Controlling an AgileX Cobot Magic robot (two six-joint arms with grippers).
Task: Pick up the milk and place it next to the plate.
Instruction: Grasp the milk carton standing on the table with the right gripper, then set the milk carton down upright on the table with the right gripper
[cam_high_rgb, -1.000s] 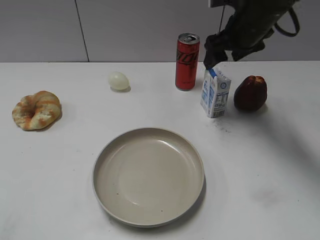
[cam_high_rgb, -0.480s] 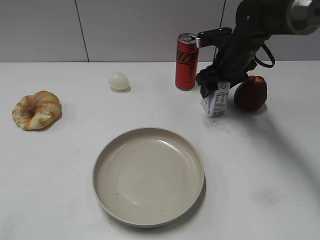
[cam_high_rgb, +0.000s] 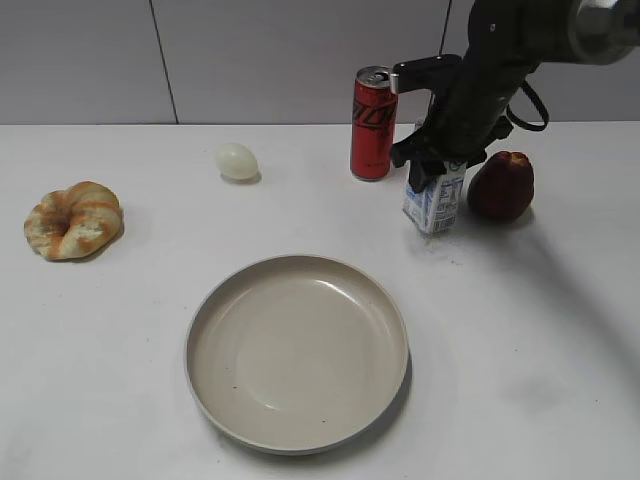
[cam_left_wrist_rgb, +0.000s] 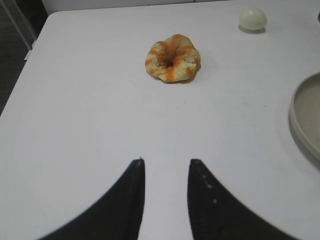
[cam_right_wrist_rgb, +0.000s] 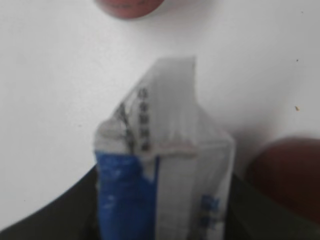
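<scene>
The milk (cam_high_rgb: 433, 203) is found standing at the back right of the table (cam_high_rgb: 520, 330), between the red can (cam_high_rgb: 374, 123) and the dark red fruit (cam_high_rgb: 501, 186), well apart from the plate (cam_high_rgb: 297, 350). The right gripper (cam_high_rgb: 436, 168) is positioned over the carton's top, and in the right wrist view the milk (cam_right_wrist_rgb: 165, 175) is seen flanked on both sides by the dark fingers (cam_right_wrist_rgb: 60, 215); the jaws appear drawn narrow against its sides, so a grip is judged to be made or nearly made, though firm contact cannot be confirmed. The carton looks slightly tilted in the exterior view. The left gripper (cam_left_wrist_rgb: 165, 172) is held idle above bare table, its jaws parted a little, with nothing between them; a ring-shaped pastry (cam_left_wrist_rgb: 172, 57) lies ahead of it. For the step in hand, a straight vertical lift is advised, so that neither can nor fruit is brushed. Moderate squeeze is recommended, as a thin carton may be expected to buckle.
</scene>
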